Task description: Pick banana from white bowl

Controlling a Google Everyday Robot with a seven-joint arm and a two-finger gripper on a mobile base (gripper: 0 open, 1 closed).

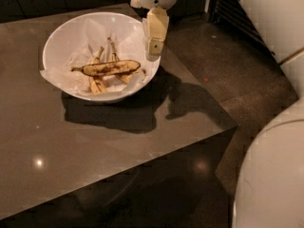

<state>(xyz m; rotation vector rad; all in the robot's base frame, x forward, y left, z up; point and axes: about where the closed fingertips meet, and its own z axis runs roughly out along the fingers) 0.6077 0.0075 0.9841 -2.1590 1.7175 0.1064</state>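
A dim room with a dark speckled floor. A glossy brown-grey worktop fills the left and centre of the view. Small ceiling lights reflect off it.

The gripper, cream-coloured below a white wrist, hangs point-down from the top edge of the view. It is above the right-hand rim of the white bowl. It is seen side-on, so I cannot tell whether the jaws are parted or closed. Nothing is seen held in them.

The bowl sits on the far part of the worktop, mostly to the left of the jaws and lower than them. It is lined with crumpled white paper that spills over the near rim. The banana, heavily browned, lies crosswise in the middle of the bowl. It is left of the jaws and below their tip, apart from them, with its thin stem pointing away to the left. Paler yellow banana pieces lie under and behind it.

Right of the jaws, the worktop's right edge runs close by, slanting down to a near corner, with open floor beyond. The near and left parts of the worktop hold only the bowl's shadow. A large white rounded shape fills the lower right corner of the view. A dark slatted grille stands at the upper right.
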